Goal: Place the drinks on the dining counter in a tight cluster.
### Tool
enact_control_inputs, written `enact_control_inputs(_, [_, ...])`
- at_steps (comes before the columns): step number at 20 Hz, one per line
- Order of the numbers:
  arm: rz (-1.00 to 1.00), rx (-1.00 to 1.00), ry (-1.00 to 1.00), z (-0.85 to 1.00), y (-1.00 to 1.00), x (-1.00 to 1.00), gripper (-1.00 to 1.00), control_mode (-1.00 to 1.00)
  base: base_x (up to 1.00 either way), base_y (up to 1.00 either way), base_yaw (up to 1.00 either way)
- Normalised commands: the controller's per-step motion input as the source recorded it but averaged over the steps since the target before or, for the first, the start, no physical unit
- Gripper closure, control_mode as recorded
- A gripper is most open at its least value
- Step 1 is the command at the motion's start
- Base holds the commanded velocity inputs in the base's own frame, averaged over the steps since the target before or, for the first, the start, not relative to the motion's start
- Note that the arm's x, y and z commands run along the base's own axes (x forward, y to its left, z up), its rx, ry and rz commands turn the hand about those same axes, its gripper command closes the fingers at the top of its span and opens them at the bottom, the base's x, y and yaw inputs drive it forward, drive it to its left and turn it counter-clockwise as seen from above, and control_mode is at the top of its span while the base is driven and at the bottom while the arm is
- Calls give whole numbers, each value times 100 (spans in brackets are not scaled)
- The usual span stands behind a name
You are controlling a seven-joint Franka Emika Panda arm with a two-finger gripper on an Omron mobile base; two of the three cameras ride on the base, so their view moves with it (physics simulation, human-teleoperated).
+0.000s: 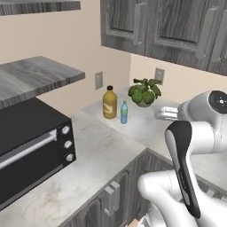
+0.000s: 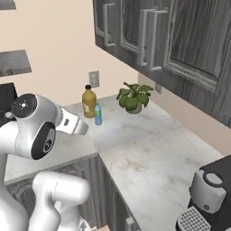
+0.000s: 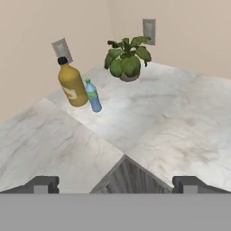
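- Pale marble counter [image 1: 111, 150] wraps an inside corner beneath dark grey wood wall cabinets [image 1: 168, 26], against a beige wall.
- An amber-orange juice jug [image 1: 109, 103] with a dark cap stands upright deep in that corner, close to a wall outlet [image 1: 99, 80].
- A small clear-blue water bottle [image 1: 124, 112] stands upright just beside the jug, at about its 4 o'clock in the left base view; whether they touch cannot be told.
- In the hand view, the jug [image 3: 73, 85] and water bottle [image 3: 93, 95] sit at roughly 10 o'clock from the frame's centre, well apart from the gripper.
- A leafy potted plant [image 1: 144, 92] sits at about 2 o'clock from the bottles in the left base view, near a second outlet [image 1: 159, 75].
- A black microwave [image 1: 31, 150] rests on the counter at 9 o'clock in the left base view, under a grey shelf [image 1: 35, 77].
- A coffee machine [image 2: 210, 194] stands at 5 o'clock in the right base view.
- The gripper [image 3: 115, 184] hovers above the counter's front edge with its fingers [image 3: 43, 184] spread wide, holding nothing.
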Motion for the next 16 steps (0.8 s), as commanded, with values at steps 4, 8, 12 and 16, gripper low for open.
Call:
enact_control_inputs(4, [0,0,0,0,0,0,-100,100,100,0,0])
enact_control_inputs(8, [0,0,0,0,0,0,-100,100,100,10,0])
enact_control_inputs(12, [0,0,0,0,0,0,-100,100,45,4,0])
enact_control_inputs(16, [0,0,0,0,0,0,-100,100,0,0,0])
